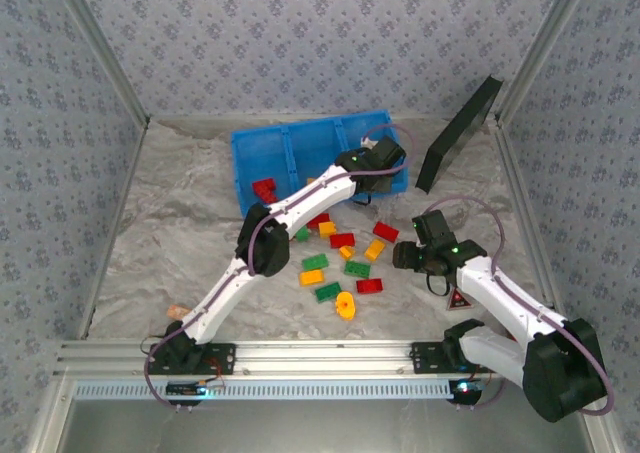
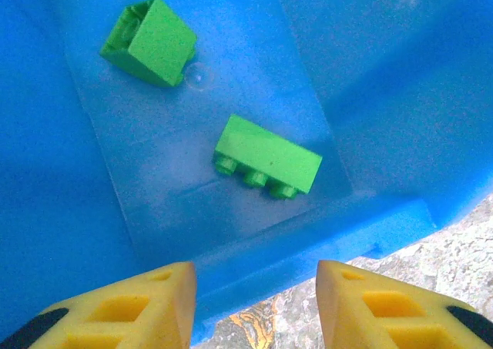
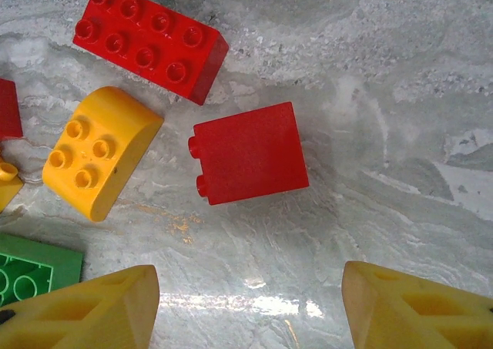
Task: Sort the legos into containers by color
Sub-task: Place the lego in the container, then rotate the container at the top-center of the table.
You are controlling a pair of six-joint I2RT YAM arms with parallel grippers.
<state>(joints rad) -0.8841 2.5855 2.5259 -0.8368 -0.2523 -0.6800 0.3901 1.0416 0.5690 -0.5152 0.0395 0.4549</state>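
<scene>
We see the left pincer [image 2: 255, 287] hanging empty, jaws narrowly apart, over the right-end compartment of the blue three-part bin [image 2: 400, 95], where two green legos [image 2: 268, 164] lie. The right pincer [image 3: 250, 303], jaws wide and empty, hovers above the table [image 3: 408, 149] near a red brick [image 3: 250, 152] lying on its side beside a yellow rounded brick [image 3: 100, 152]. Loose legos [image 1: 342, 240] lie scattered between the arms.
</scene>
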